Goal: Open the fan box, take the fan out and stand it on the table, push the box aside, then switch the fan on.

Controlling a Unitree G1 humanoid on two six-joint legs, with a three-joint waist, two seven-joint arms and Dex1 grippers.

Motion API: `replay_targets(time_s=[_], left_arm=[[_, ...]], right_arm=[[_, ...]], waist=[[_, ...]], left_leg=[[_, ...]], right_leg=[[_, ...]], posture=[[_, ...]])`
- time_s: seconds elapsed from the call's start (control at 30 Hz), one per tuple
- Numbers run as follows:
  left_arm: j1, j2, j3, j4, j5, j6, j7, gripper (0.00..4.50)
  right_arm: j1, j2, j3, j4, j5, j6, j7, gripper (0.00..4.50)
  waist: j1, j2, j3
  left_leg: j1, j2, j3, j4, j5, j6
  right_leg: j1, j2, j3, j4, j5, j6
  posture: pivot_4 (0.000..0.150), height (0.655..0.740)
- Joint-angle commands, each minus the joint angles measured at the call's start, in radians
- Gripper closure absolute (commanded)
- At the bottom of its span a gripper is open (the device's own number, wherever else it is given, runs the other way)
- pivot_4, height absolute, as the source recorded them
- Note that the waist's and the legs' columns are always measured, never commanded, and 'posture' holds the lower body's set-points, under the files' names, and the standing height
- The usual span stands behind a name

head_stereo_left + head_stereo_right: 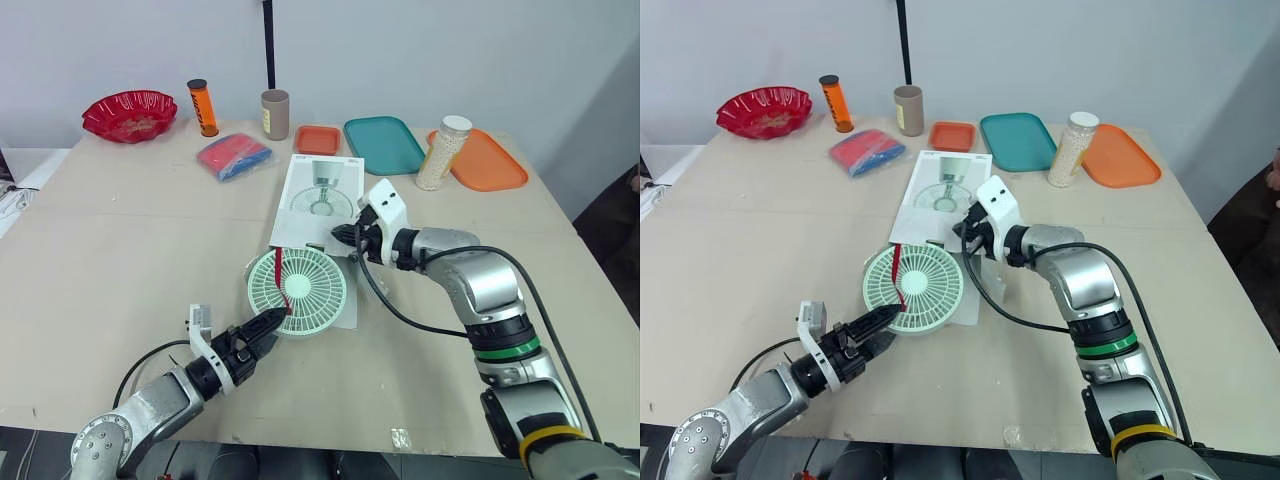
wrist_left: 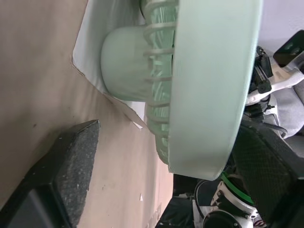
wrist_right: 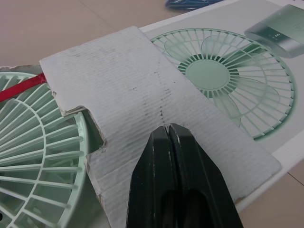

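Checker: Fan look?
Annotator: Mint green fan (image 1: 300, 292), round grille, red strap (image 1: 282, 281) across it. Face up, half out of the white box (image 1: 322, 188), mid table (image 1: 120, 250).
Checker: Grippers?
Annotator: Left gripper (image 1: 276, 317) spread wide, fingers (image 2: 66, 156) either side of the fan's near rim. Right gripper (image 1: 340, 236) clenched, tips at the box's cardboard flap (image 3: 142, 95).
Checker: Fan versus grippers?
Annotator: Rim sits between the left fingers. Right gripper is just beyond the fan's far edge.

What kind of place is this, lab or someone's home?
Probably a robot test room, not a home: a plain beige table against a bare wall, with unrelated props lined along its far edge, such as a red bowl, a teal tray and an orange tray.
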Motion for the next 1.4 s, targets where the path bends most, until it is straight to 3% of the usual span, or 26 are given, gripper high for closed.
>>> replay_targets(time_s=[0.03, 0.27, 0.63, 0.67, 0.73, 0.83, 0.9, 1.13, 1.4], left_arm=[[-0.015, 0.026, 0.018, -0.005, -0.005, -0.007, -0.038, 0.07], [-0.120, 0.033, 0.016, 0.142, 0.014, -0.008, -0.057, 0.07], [-0.234, -0.056, -0.014, 0.202, 0.039, -0.014, -0.002, 0.07], [-0.236, -0.061, -0.013, 0.202, 0.038, -0.013, 0.008, 0.62], [-0.229, -0.063, -0.015, 0.189, 0.033, -0.007, 0.022, 1.11], [-0.204, -0.058, -0.021, 0.157, 0.020, 0.001, 0.048, 2.26], [-0.173, -0.056, -0.023, 0.124, -0.013, -0.006, 0.081, 2.63], [-0.047, -0.042, -0.052, 0.011, -0.115, -0.041, 0.191, 2.63], [0.023, 0.005, -0.047, -0.092, -0.120, -0.059, 0.198, 2.63]], right_arm=[[0.000, 0.014, 0.022, 0.029, -0.007, 0.004, 0.003, 4.50], [0.000, 0.026, 0.023, 0.034, -0.012, -0.006, -0.002, 4.50], [0.018, 0.010, 0.013, 0.001, -0.014, 0.014, -0.017, 4.50], [0.018, 0.009, 0.013, -0.001, -0.014, 0.014, -0.017, 4.50], [0.017, 0.008, 0.014, -0.001, -0.013, 0.015, -0.019, 4.50], [0.013, 0.009, 0.014, 0.000, -0.012, 0.015, -0.020, 4.50], [0.008, 0.011, 0.017, 0.008, -0.013, 0.011, -0.018, 4.50], [0.000, 0.014, 0.023, 0.019, -0.015, 0.003, -0.013, 4.50], [0.002, 0.006, 0.024, 0.017, -0.016, 0.002, -0.005, 4.50]], waist=[[0.000, 0.000, 0.000], [0.000, 0.000, 0.000], [0.003, 0.000, 0.000], [0.003, 0.000, 0.000], [0.003, 0.000, 0.000], [0.003, 0.000, 0.000], [0.002, -0.001, 0.000], [0.002, -0.001, -0.001], [0.003, -0.001, -0.001]], left_leg=[[0.000, 0.000, 0.000, 0.000, 0.000, 0.000], [0.000, 0.000, 0.000, 0.000, 0.000, 0.000], [0.000, 0.000, 0.000, -0.001, 0.001, 0.000], [-0.001, 0.000, 0.000, 0.000, 0.001, 0.000], [0.000, 0.000, 0.000, 0.000, 0.001, 0.000], [0.000, 0.000, 0.000, 0.000, 0.001, 0.000], [0.000, 0.000, 0.000, 0.000, 0.001, 0.000], [0.000, 0.000, 0.000, 0.000, 0.001, 0.000], [0.001, 0.000, 0.000, -0.001, 0.001, 0.000]], right_leg=[[0.000, 0.000, 0.000, 0.000, 0.000, 0.000], [0.000, 0.000, 0.000, 0.000, 0.000, 0.000], [0.000, 0.000, -0.001, 0.000, 0.000, 0.000], [0.000, 0.000, 0.000, 0.000, 0.000, 0.000], [0.000, 0.000, -0.001, 0.000, 0.000, 0.000], [0.001, 0.000, -0.001, 0.000, 0.001, 0.000], [0.001, 0.000, 0.000, 0.000, 0.001, 0.000], [0.001, -0.001, 0.000, 0.000, 0.000, 0.000], [0.001, -0.001, 0.000, 0.000, 0.000, 0.000]], posture=[[0.150, 0.7389], [0.150, 0.7389], [0.150, 0.7389], [0.150, 0.7389], [0.150, 0.7389], [0.150, 0.7389], [0.150, 0.7389], [0.150, 0.7389], [0.150, 0.7389]])
